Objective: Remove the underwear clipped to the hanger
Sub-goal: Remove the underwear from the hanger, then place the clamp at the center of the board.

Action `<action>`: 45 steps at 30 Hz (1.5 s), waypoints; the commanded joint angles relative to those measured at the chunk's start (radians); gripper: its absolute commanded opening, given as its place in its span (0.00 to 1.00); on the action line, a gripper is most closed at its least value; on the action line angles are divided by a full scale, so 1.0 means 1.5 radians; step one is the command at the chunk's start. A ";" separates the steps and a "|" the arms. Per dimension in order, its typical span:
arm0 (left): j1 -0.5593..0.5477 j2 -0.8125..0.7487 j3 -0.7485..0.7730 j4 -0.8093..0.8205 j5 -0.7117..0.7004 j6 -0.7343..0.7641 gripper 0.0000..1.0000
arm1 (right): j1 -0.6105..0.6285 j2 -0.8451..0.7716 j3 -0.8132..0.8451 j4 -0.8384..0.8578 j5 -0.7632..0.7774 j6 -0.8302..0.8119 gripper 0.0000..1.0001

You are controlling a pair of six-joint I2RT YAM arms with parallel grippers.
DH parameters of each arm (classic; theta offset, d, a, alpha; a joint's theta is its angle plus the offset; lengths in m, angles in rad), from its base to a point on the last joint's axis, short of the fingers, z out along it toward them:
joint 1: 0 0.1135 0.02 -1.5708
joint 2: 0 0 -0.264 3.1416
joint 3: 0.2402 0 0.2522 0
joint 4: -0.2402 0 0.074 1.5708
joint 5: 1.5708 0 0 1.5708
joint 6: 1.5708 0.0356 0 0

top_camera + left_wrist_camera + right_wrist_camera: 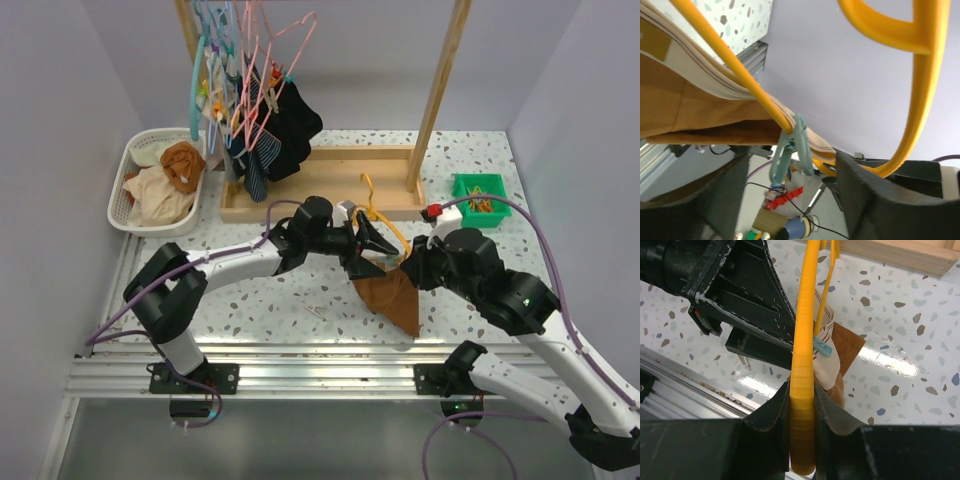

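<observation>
Between the arms, on the yellow hanger: the underwear (292, 128) is hung as an orange-brown, limp cloth from pegs on the yellow hanger, over the table.
Bearing from end effectors: the underwear hangs between them, close to both.
Long axis: the underwear is judged to hang downward toward the table.
Nearer arm: the left arm is judged nearer.
Left end effector (372, 240): its fingers are spread wide, and a teal peg (790, 150) is seen between them.
Right end effector (802, 390): it is clamped on the yellow hanger (385, 222).
Load on yellow hanger: the orange-brown underwear (392, 295) is pegged to it and hangs to the table between the arms.
Surface: a speckled, glossy table top is shown.
Room: a white basket (125, 205) stands to the left of the rack and a green tray (480, 200) to its right; other hangers are on the rack, away from the underwear.
</observation>
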 commanded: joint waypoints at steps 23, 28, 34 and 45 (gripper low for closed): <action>0.000 0.005 -0.039 0.157 0.065 -0.042 0.00 | 0.006 -0.001 0.018 -0.009 0.021 -0.006 0.00; 0.001 -0.021 -0.034 0.114 0.059 -0.006 0.00 | 0.006 0.006 0.019 -0.018 0.045 0.003 0.00; 0.023 -0.067 -0.003 -0.062 0.036 0.141 0.22 | 0.006 0.004 0.017 -0.034 0.077 0.016 0.00; 0.088 -0.129 -0.084 -0.170 0.035 0.317 0.83 | 0.006 -0.006 0.041 -0.022 0.049 0.014 0.00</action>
